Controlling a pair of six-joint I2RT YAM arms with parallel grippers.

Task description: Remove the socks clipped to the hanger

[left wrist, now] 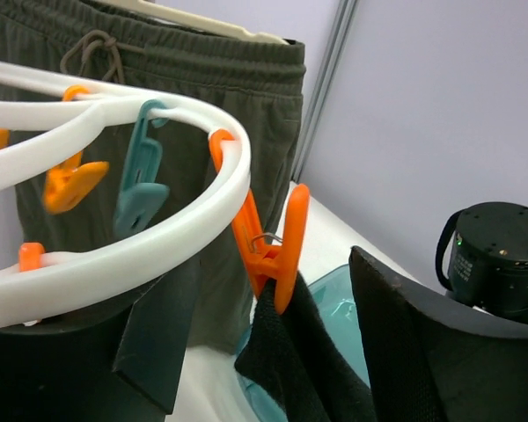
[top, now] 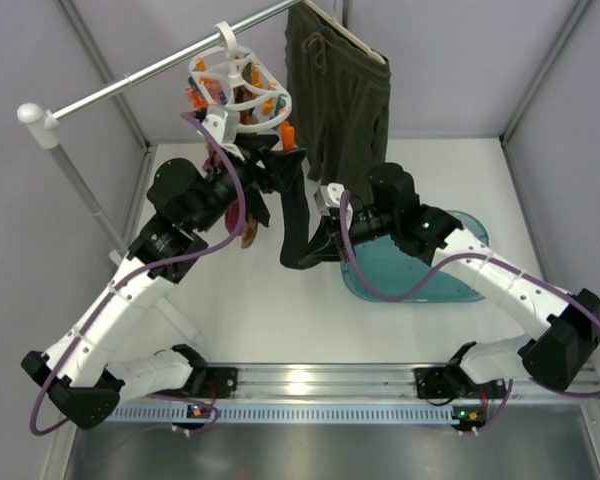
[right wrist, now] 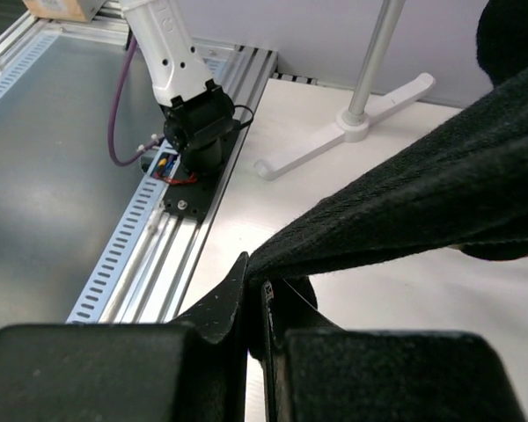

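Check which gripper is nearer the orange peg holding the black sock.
Left. The left gripper is open either side of the orange peg; the right gripper is lower down, shut on the black sock.

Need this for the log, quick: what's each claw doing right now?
Left claw: open, straddling the orange peg.
Right claw: closed on the black sock.

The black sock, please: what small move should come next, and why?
Probably squeeze the left gripper shut on the orange peg that clips the black sock; the peg sits between its open jaws, and the right gripper holds the sock's lower end.
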